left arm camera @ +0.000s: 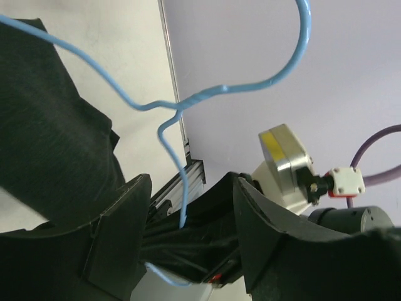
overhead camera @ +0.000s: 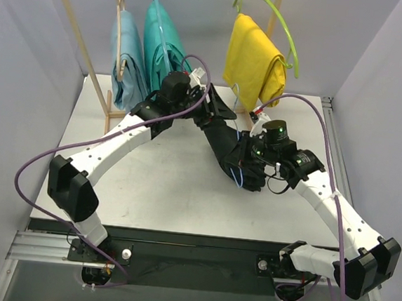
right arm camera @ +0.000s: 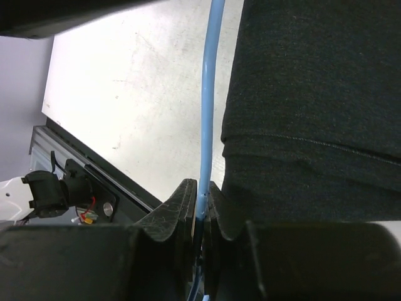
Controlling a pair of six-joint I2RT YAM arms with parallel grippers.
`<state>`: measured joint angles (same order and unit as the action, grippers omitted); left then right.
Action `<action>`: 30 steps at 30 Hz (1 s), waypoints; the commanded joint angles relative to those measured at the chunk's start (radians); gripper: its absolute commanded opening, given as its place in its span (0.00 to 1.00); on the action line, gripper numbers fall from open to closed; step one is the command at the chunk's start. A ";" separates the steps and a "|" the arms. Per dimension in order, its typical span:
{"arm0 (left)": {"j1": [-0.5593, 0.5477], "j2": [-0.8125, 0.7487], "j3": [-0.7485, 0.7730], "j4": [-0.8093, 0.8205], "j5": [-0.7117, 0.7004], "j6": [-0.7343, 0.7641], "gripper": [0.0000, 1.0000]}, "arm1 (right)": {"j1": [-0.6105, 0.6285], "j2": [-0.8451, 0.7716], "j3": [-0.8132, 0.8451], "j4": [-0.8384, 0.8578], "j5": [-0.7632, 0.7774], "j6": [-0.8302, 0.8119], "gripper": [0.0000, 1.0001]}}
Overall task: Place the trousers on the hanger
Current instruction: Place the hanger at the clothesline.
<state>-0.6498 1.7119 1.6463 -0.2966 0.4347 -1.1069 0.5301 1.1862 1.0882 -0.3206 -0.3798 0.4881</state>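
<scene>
The black trousers (overhead camera: 224, 140) lie in a long bunch from the back middle of the table toward the right. Part of them drapes at the left of the left wrist view (left arm camera: 50, 138). The light-blue wire hanger (left arm camera: 182, 106) rises there with its hook up. My left gripper (overhead camera: 204, 98) is open, its fingers (left arm camera: 116, 241) wide apart with bunched black fabric and the wire's end between them. My right gripper (overhead camera: 246, 158) is shut on the hanger's wire (right arm camera: 207, 125), beside the trousers' folded edge (right arm camera: 313, 94).
A wooden rack (overhead camera: 77, 41) stands at the back of the white table (overhead camera: 156, 182). On it hang a light-blue garment (overhead camera: 128, 59), a teal one (overhead camera: 161, 41), and a yellow one (overhead camera: 255, 60) on a lime-green hanger (overhead camera: 285, 31).
</scene>
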 commanded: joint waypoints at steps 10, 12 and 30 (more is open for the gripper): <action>0.136 -0.225 -0.166 -0.239 -0.040 0.390 0.66 | -0.021 0.010 0.304 -0.026 0.133 -0.135 0.00; 0.157 -0.239 -0.195 -0.272 -0.051 0.421 0.66 | -0.022 0.026 0.358 -0.025 0.145 -0.149 0.00; 0.202 -0.258 -0.282 -0.380 -0.244 0.637 0.67 | -0.081 0.202 0.663 0.192 0.049 -0.166 0.00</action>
<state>-0.4519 1.4986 1.3933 -0.6312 0.2871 -0.5800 0.4664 1.3762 1.6123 -0.3904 -0.2848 0.3504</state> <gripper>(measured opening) 0.662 0.077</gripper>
